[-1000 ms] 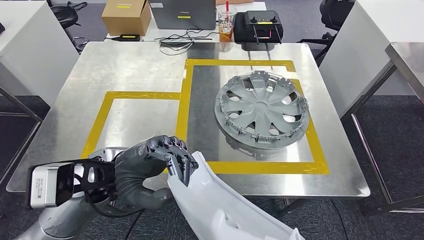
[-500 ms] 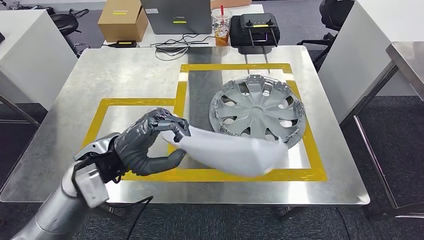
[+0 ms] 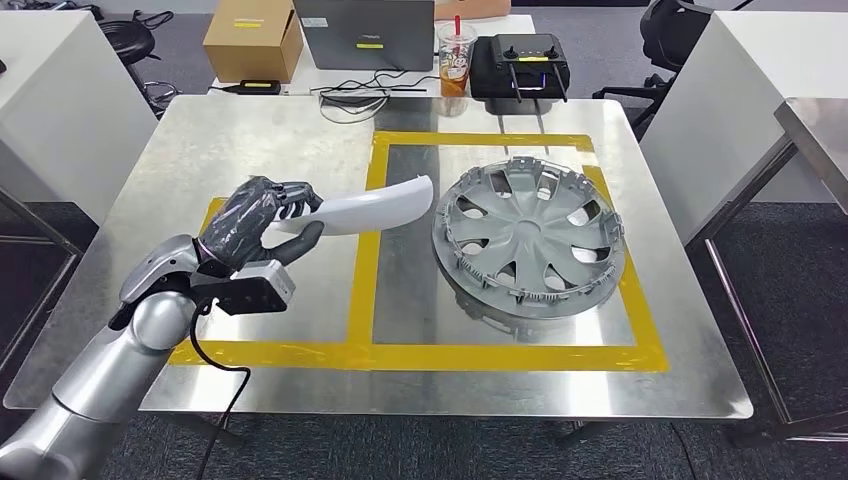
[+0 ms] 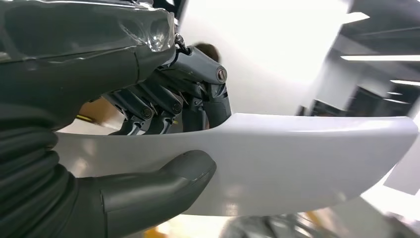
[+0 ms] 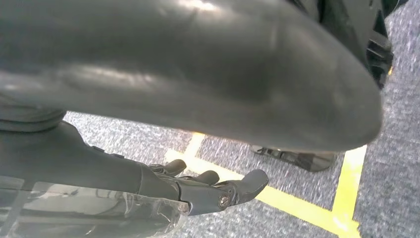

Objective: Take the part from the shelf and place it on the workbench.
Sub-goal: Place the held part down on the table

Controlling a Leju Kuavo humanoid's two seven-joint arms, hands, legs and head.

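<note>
The head view looks forward and down from high on the robot, taking in the whole counter [image 3: 300, 150] from a middle distance. The left wrist view sits close behind the left hand [image 4: 99, 124], facing along the white part [image 4: 297, 158] toward the room; it shares that hand [image 3: 262, 218] and part [image 3: 375, 205] with the head view. The right wrist view hangs low, facing the carpet floor [image 5: 391, 124], right hand [image 5: 198, 191] near.

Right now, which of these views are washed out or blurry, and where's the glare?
Left wrist view: the background is blown out white behind the white trim part, and the scene beyond it is blurred. Head view: sharp, with soft ceiling-light glare on the steel workbench. Right wrist view: a dark out-of-focus shape looms close, the floor beyond it grainy.
</note>
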